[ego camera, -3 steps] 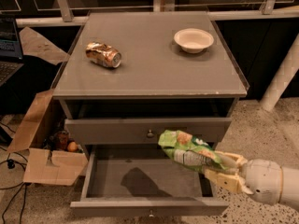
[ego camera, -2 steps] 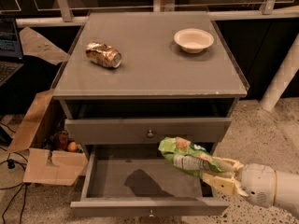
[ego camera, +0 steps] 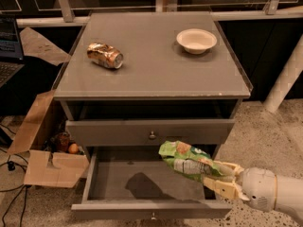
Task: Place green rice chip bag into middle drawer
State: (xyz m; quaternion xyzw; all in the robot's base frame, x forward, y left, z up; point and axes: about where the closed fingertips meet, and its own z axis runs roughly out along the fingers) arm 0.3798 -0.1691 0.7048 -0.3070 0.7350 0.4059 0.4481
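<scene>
Fingers [ego camera: 222, 188] of the pincer [ego camera: 211, 175] are clenched on one end of the green rice chip bag [ego camera: 185, 159], one cream finger above the crumpled foil and one below it. The pincer reaches in from the lower right on a rounded white wrist [ego camera: 265, 193]. The bag sticks out from the pincer to the left and slightly upward, held in the air over the right side of the middle drawer [ego camera: 108, 174], which stands pulled open. Its free end comes close to the lower edge of the drawer front above. A dark shadow [ego camera: 142, 186] lies on the drawer's bare grey floor, left of the bag. A small round knob [ego camera: 152, 216] sits on the open drawer's front panel. The upper drawer [ego camera: 109, 132] shows its flat grey front and its own knob [ego camera: 152, 135]. On the bench [ego camera: 156, 74] above, a dented gold-brown can [ego camera: 105, 56] lies on its side at the left and a white bowl [ego camera: 196, 40] stands at the back right, well apart. A torn cardboard box [ego camera: 40, 167] sits on the floor just left of the bench.
</scene>
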